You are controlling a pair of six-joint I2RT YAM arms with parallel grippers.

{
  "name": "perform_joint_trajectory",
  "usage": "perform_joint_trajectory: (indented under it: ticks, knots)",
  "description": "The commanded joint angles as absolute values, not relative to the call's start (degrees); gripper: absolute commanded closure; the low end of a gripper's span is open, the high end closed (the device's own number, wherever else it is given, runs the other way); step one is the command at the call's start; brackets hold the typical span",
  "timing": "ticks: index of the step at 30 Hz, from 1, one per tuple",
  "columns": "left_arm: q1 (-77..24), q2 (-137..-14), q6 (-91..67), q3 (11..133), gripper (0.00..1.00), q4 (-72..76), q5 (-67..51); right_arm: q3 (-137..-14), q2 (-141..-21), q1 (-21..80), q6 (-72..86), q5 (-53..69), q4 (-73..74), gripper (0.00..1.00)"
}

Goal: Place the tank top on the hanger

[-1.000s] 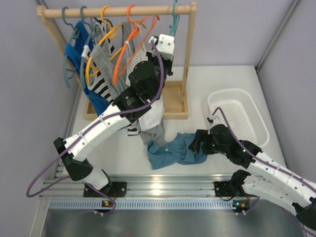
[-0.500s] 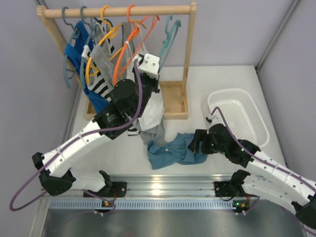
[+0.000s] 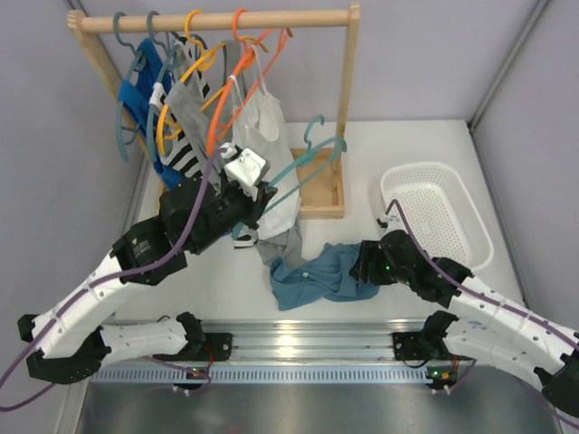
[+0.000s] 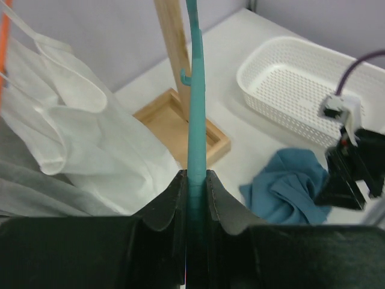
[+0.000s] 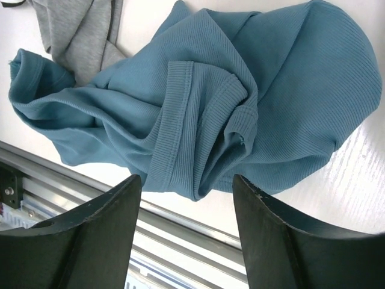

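left tool (image 4: 195, 183): pinched tight on the hanger (image 4: 195, 90)
right tool (image 5: 183, 192): spread wide, right over the crumpled tank top (image 5: 258, 84)

Dusty teal tank top (image 3: 312, 278) lies crumpled; thin teal hanger (image 4: 195, 120) juts from the left tool (image 4: 195, 177).

White table (image 3: 398, 145). I noted the tank top (image 3: 317, 278) crumpled near its front edge, a grey garment (image 3: 285, 244) touching it, a basket (image 3: 425, 167) at right, and the rack base (image 3: 317, 210) further back.
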State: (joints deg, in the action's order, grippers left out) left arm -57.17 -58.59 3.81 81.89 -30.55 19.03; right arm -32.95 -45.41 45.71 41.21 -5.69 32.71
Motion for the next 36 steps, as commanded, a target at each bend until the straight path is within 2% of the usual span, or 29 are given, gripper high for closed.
perform_joint_trajectory:
  ticks: [1,7,13,22,36]
  knots:
    - [-57.5,-55.6,-2.2,80.7,1.00,-40.7,10.6,-33.3,-45.2,47.2,41.7,-8.3,32.4,0.42]
    - [-57.5,-52.8,-11.4,80.1,1.00,-51.1,5.2,-33.7,-47.6,49.5,43.3,-9.7,31.8,0.58]
    - [-57.4,-50.0,-17.1,80.2,1.00,-57.6,6.2,-36.3,-52.5,56.0,46.5,-16.8,33.7,0.59]
    - [-57.5,-46.6,-23.0,80.4,1.00,-65.2,0.7,-40.9,-57.9,61.8,51.1,-25.3,37.2,0.60]
    - [-57.5,-45.9,-23.7,81.5,1.00,-68.2,-2.0,-46.1,-66.4,64.4,52.6,-28.3,40.3,0.59]
